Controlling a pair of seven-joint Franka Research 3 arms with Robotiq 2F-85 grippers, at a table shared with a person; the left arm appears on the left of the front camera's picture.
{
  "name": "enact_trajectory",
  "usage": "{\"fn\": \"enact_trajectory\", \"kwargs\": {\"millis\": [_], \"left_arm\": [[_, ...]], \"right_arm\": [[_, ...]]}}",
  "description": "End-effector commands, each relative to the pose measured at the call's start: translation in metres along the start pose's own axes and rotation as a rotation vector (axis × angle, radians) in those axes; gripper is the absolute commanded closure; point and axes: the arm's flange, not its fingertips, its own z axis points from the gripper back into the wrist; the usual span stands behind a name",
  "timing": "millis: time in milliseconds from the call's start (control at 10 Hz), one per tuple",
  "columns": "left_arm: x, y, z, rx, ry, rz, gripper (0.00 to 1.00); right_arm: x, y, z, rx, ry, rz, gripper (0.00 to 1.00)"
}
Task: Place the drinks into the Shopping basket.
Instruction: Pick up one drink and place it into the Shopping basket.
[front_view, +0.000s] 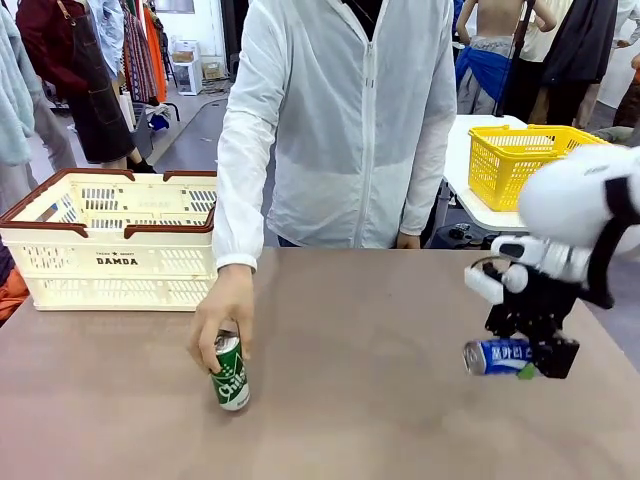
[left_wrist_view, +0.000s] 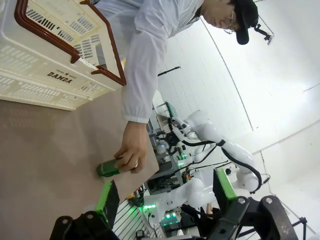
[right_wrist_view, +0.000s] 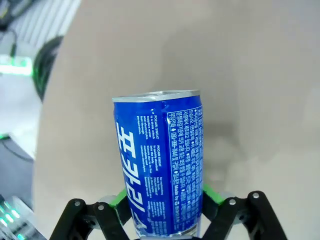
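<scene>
The right gripper (front_view: 520, 366) is clamped on the blue can (front_view: 490, 357), held sideways above the surface (front_view: 360, 410). The left gripper (left_wrist_view: 165, 190) gapes empty. A person's hand (front_view: 222, 315) grips the green can (front_view: 231, 375) near the Shopping basket (front_view: 120, 262).

Reads "DAMDA", black, on the Shopping basket (front_view: 117, 260), well apart from the right claw (front_view: 533, 366); "POCARI SWEAT", small white print, on the blue can (right_wrist_view: 162, 165) within it.

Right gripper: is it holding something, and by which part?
Yes, the right gripper holds the blue can by its sides near the bottom end.
</scene>
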Motion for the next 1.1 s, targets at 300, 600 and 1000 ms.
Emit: {"fn": "enact_trajectory", "kwargs": {"millis": [300,600,1000], "left_arm": [[0.001,-0.002,0.002,-0.023,-0.012,-0.024,0.0],[0.001,-0.002,0.002,-0.023,-0.012,-0.024,0.0],[0.001,-0.002,0.002,-0.023,-0.012,-0.024,0.0]], "right_arm": [[0.007,0.057,0.056,-0.087,-0.098,-0.505,1.0],[0.017,0.064,0.063,-0.055,-0.109,-0.375,1.0],[0.103,0.048,0.042,-0.092,-0.348,-0.833,1.0]]}}
